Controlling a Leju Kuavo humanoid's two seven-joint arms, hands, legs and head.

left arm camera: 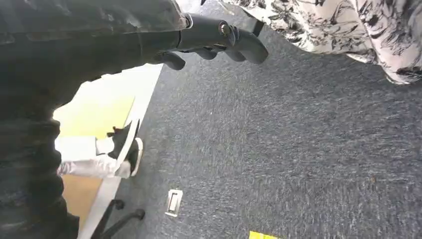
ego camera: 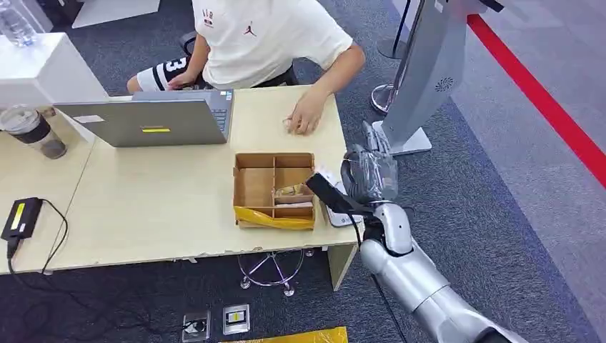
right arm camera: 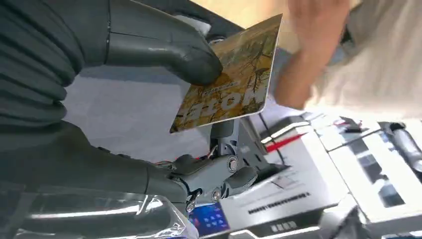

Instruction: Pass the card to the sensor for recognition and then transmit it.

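My right hand [ego camera: 369, 170] hovers past the table's right edge, between the cardboard box [ego camera: 254, 187] and the base of a grey kiosk stand [ego camera: 427, 75]. In the right wrist view the thumb [right arm camera: 164, 50] and darker fingers [right arm camera: 219, 174] pinch a yellow-brown card [right arm camera: 234, 79] with lettering on it. The card is held up, with the kiosk's lit panels [right arm camera: 283, 199] behind it. A seated person's arm [right arm camera: 308, 59] is blurred beyond the card. My left hand [left arm camera: 214, 42] hangs over the grey carpet, its fingers loosely apart and holding nothing.
A person in a white shirt [ego camera: 264, 36] sits behind the table with a hand [ego camera: 307, 118] resting on it. A laptop [ego camera: 150, 118], a cup [ego camera: 32, 132] and a black device [ego camera: 21, 216] lie to the left. A white flat device [ego camera: 336, 214] lies under my wrist. Someone's shoe [left arm camera: 127, 149] shows near the left hand.
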